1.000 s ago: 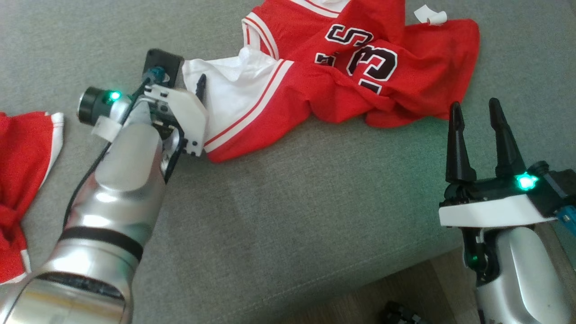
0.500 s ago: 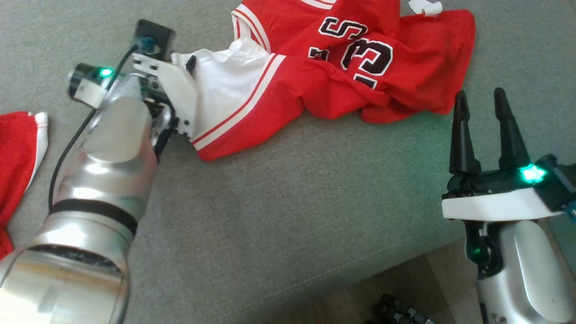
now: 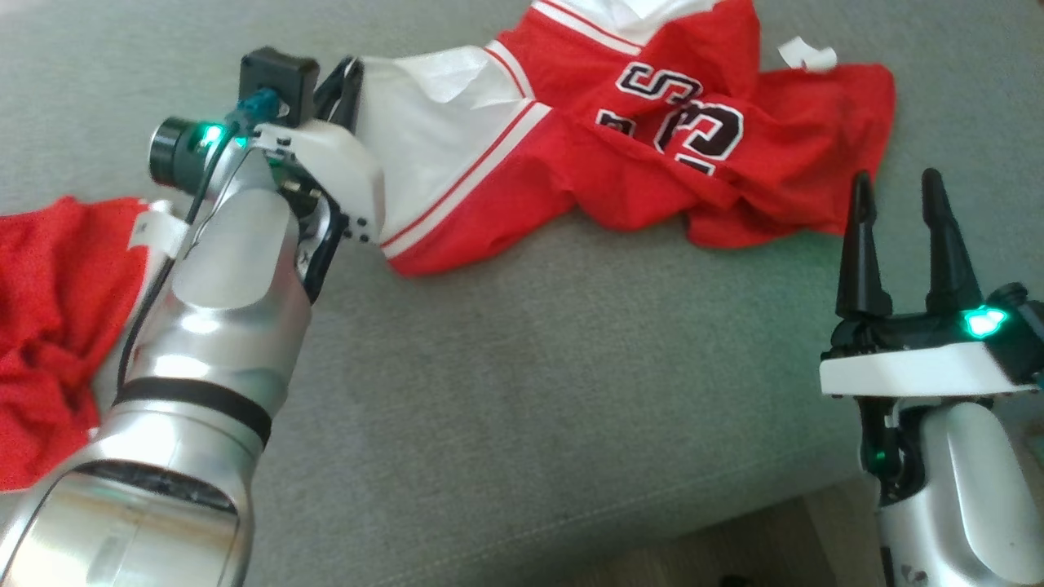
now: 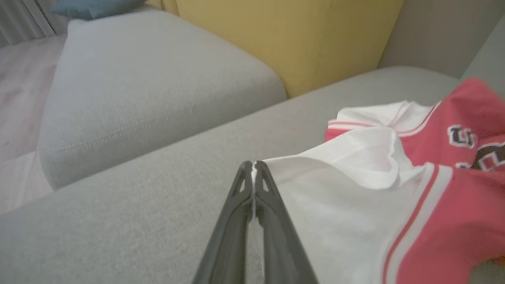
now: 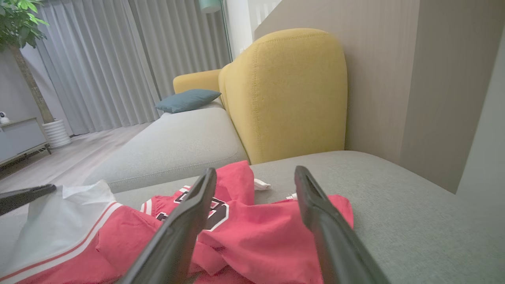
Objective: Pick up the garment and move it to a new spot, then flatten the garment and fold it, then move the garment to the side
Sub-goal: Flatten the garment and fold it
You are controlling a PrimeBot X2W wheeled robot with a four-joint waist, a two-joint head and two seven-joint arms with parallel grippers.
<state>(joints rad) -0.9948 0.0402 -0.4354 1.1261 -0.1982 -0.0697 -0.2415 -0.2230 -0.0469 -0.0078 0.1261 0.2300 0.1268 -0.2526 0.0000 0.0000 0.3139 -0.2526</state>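
The garment (image 3: pixel 620 139) is a red jersey with a white panel, white stripes and black numerals, crumpled on the grey sofa seat (image 3: pixel 530 391). In the left wrist view its white corner (image 4: pixel 335 197) is lifted off the seat, pinched between my left gripper's (image 4: pixel 252 167) shut fingertips. The head view has my left gripper (image 3: pixel 347 77) at the jersey's left end. My right gripper (image 3: pixel 897 187) stands open near the seat's front right, just short of the red hem. The right wrist view looks over the jersey (image 5: pixel 244 232) between my right gripper's (image 5: pixel 256 175) spread fingers.
A second red cloth (image 3: pixel 57 326) lies at the left, beside my left forearm. A small white scrap (image 3: pixel 807 57) rests behind the jersey. A yellow sofa back (image 5: pixel 288 86) and a grey cushion (image 4: pixel 150 83) stand beyond. The seat's front edge drops to wooden floor (image 3: pixel 775 538).
My left gripper has shut on the jersey's white corner and lifted it up and back, stretching the white panel. The right gripper has stayed open. The head camera has shifted.
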